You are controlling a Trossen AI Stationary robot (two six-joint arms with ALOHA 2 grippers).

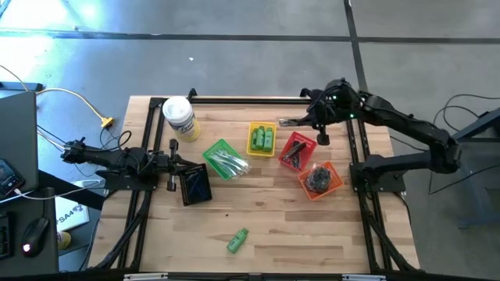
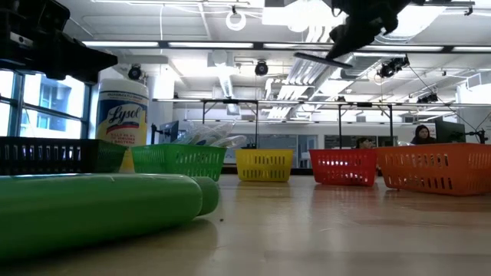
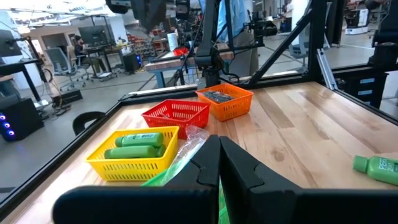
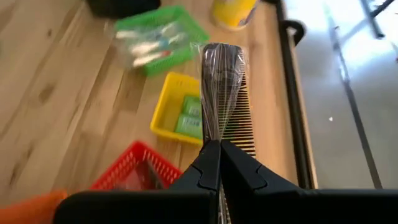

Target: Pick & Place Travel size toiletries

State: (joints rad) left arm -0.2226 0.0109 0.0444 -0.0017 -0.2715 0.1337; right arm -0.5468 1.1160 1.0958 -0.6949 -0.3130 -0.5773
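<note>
Clear-wrapped comb (image 4: 222,93) pinched by right fingers (image 4: 219,163) above red basket (image 1: 297,150), left fingers (image 3: 219,163) pressed together.

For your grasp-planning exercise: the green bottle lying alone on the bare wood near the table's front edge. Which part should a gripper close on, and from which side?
Take the green bottle across the middle of its round body, coming straight down from above. It lies flat on its side, angled on the table, with bare wood around it, so I would turn the fingers crosswise to its long axis.

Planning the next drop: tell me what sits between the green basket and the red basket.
The yellow mesh basket holding small green bottles, seen in the high view.
</note>
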